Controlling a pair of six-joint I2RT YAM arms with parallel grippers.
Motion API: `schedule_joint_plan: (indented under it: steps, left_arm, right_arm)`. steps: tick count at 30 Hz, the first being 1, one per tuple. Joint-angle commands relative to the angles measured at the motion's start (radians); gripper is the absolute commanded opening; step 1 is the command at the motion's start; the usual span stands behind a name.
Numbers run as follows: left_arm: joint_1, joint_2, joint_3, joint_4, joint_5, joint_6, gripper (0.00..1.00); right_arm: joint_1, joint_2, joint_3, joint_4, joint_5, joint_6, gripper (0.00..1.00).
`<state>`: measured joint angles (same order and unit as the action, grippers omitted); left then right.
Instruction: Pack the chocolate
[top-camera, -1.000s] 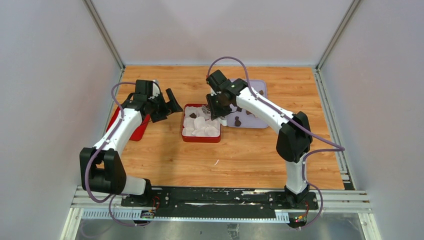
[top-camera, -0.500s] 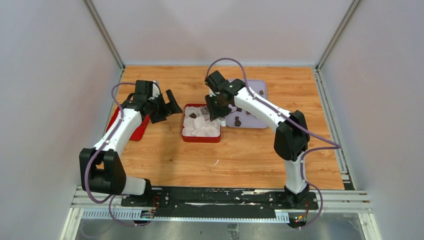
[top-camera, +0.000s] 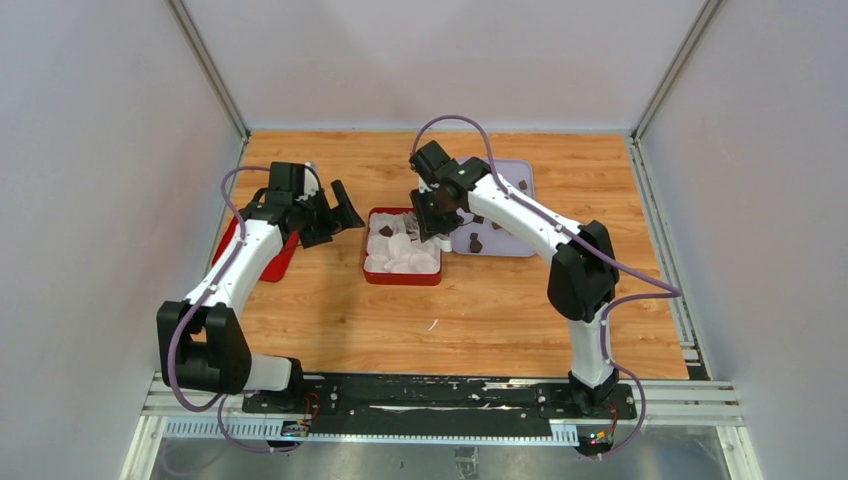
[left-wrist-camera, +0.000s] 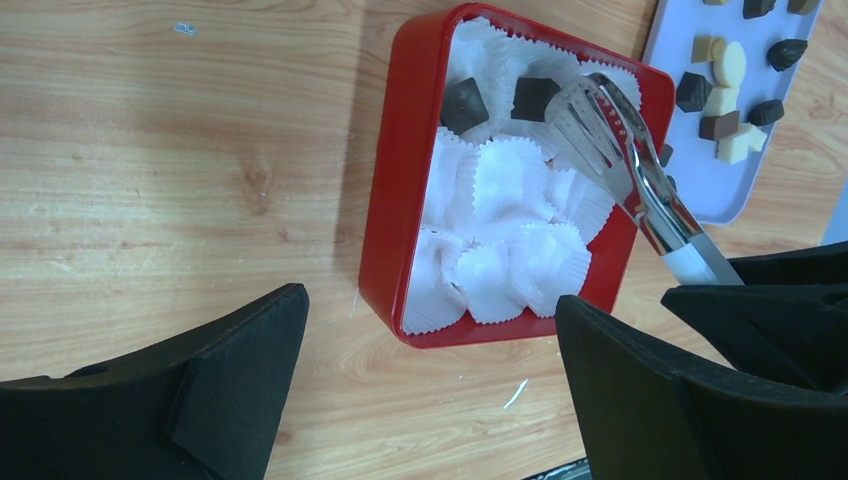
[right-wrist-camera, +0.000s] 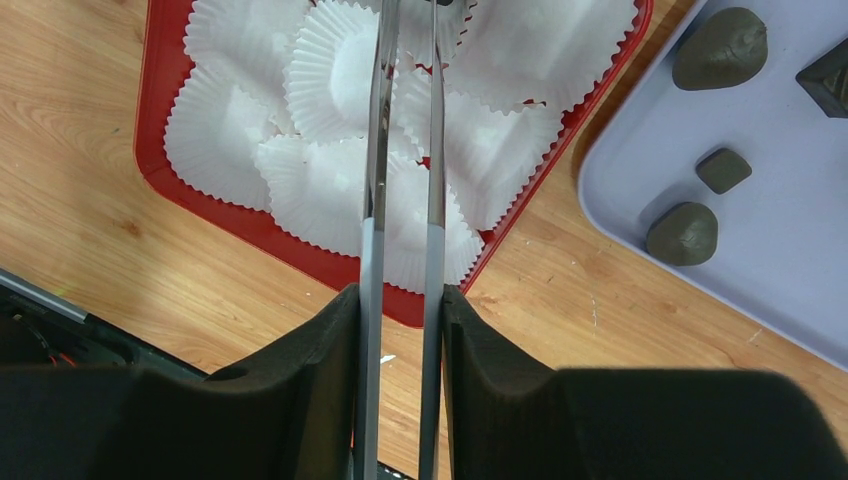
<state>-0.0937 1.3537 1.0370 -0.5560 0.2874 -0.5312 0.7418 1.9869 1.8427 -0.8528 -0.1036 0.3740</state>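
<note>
Right gripper (right-wrist-camera: 400, 300), clamped on tongs (left-wrist-camera: 620, 150), has edged over the red box (left-wrist-camera: 395, 200), so packing chocolate (left-wrist-camera: 535, 97) continues; left gripper (left-wrist-camera: 430, 305) gapes open

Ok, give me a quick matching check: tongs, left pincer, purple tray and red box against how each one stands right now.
1 tongs
2 left pincer
3 purple tray
4 red box

a open, empty
b lined with white paper cups
c clamped in the right pincer
d carries loose chocolate

Pairs: 1-c, 2-a, 3-d, 4-b
</note>
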Motion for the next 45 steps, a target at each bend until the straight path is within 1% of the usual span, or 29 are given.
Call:
schedule_joint_plan:
  steps: [1, 4, 5, 7, 9, 10, 15, 16, 17, 19, 22, 25, 27, 32, 35, 39, 43, 44, 45]
  left_arm:
    - [0.005, -0.025, -0.011, -0.004, -0.003, 0.007, 1.00]
    - [0.004, -0.028, -0.010, -0.005, -0.005, 0.006, 1.00]
    - [0.005, -0.028, -0.010, -0.005, -0.004, 0.005, 1.00]
    - [0.004, -0.028, -0.010, -0.004, -0.005, 0.005, 1.00]
    - [0.005, -0.028, -0.010, -0.004, -0.005, 0.004, 1.00]
    - [0.005, -0.030, -0.011, -0.003, -0.004, 0.004, 1.00]
    - [0.005, -0.027, -0.012, 0.006, 0.000, 0.000, 1.00]
    - [0.005, -0.025, -0.012, 0.005, 0.002, -0.001, 1.00]
    - [0.005, -0.023, -0.012, 0.006, 0.002, 0.000, 1.00]
    - [0.005, -0.020, -0.011, 0.006, 0.001, 0.000, 1.00]
    - [0.005, -0.014, -0.011, 0.006, 0.005, 0.000, 1.00]
    - [0.005, -0.011, -0.009, 0.007, 0.007, -0.001, 1.00]
    - [0.005, -0.011, -0.009, 0.010, 0.006, -0.002, 1.00]
    - [0.005, -0.012, -0.013, 0.011, 0.005, -0.005, 1.00]
    - [0.005, -0.013, -0.013, 0.011, 0.006, -0.005, 1.00]
    - [0.005, -0.014, -0.012, 0.008, 0.005, -0.002, 1.00]
    - [0.005, -0.009, -0.007, 0.004, 0.006, 0.003, 1.00]
    - [0.005, -0.006, -0.005, 0.003, 0.007, 0.004, 1.00]
    - [0.004, -0.005, -0.001, 0.002, 0.008, 0.004, 1.00]
  right_arm:
    - [0.013, -0.059, 0.038, -0.021, 0.022, -0.002, 0.31]
    - [0.012, -0.145, 0.023, -0.022, 0.078, -0.013, 0.23]
    - [0.011, -0.177, 0.008, -0.024, 0.119, -0.017, 0.17]
    - [-0.002, -0.244, -0.039, -0.024, 0.196, -0.022, 0.11]
    - [-0.033, -0.313, -0.107, -0.022, 0.236, -0.015, 0.02]
    - [-0.053, -0.347, -0.149, -0.020, 0.246, -0.009, 0.00]
    - [-0.179, -0.480, -0.385, -0.006, 0.236, 0.012, 0.00]
    - [-0.197, -0.494, -0.418, -0.006, 0.230, 0.012, 0.01]
    - [-0.212, -0.503, -0.445, -0.008, 0.226, 0.009, 0.04]
    - [-0.229, -0.512, -0.480, -0.018, 0.222, 0.010, 0.13]
    - [-0.241, -0.514, -0.506, -0.021, 0.204, 0.018, 0.29]
    - [-0.242, -0.499, -0.503, -0.022, 0.127, 0.014, 0.36]
    - [-0.242, -0.475, -0.498, -0.023, 0.045, 0.000, 0.39]
    - [-0.242, -0.428, -0.486, -0.031, -0.017, -0.022, 0.44]
    - [-0.242, -0.405, -0.480, -0.036, -0.020, -0.027, 0.45]
    - [-0.243, -0.384, -0.479, -0.035, -0.014, -0.026, 0.50]
    - [-0.243, -0.361, -0.474, -0.035, -0.011, -0.029, 0.49]
    - [-0.242, -0.356, -0.471, -0.034, -0.011, -0.029, 0.48]
    - [-0.242, -0.353, -0.466, -0.034, -0.011, -0.029, 0.44]
